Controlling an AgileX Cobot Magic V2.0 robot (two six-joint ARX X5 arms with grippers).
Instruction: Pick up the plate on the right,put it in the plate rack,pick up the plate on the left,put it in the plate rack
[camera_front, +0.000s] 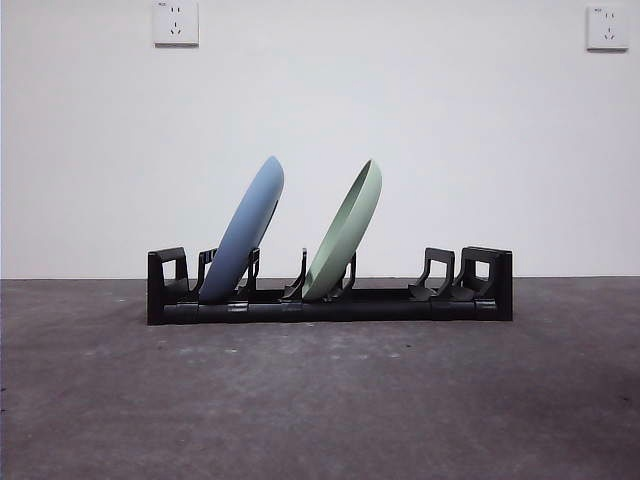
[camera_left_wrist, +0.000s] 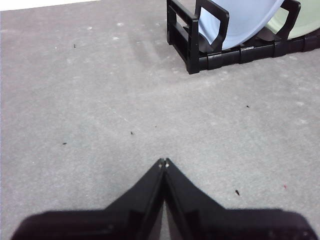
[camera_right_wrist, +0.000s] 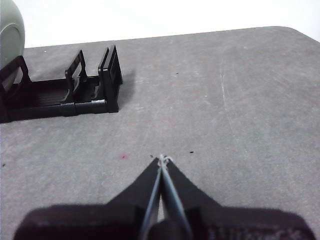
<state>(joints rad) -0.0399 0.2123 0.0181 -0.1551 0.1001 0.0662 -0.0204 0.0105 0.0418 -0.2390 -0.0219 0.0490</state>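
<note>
The black plate rack (camera_front: 330, 300) stood on the gray counter (camera_front: 320, 400) in front of a white wall (camera_front: 450, 130) bearing two power outlets (camera_front: 176, 22). Both plates were already set in it on edge, tilted the same way. The blue plate (camera_front: 245, 232) sat between the prongs near one blocky end, and the green plate (camera_front: 345, 235) sat near the rack's middle, apart from the blue one. The prongs at the other end held nothing. The left hand (camera_left_wrist: 164, 162) was clenched, its jaw tips touching, above bare counter and well apart from the rack's blue-plate end. The right hand (camera_right_wrist: 162, 159) was likewise clenched and grasped nothing, well apart from the rack's other end.
</note>
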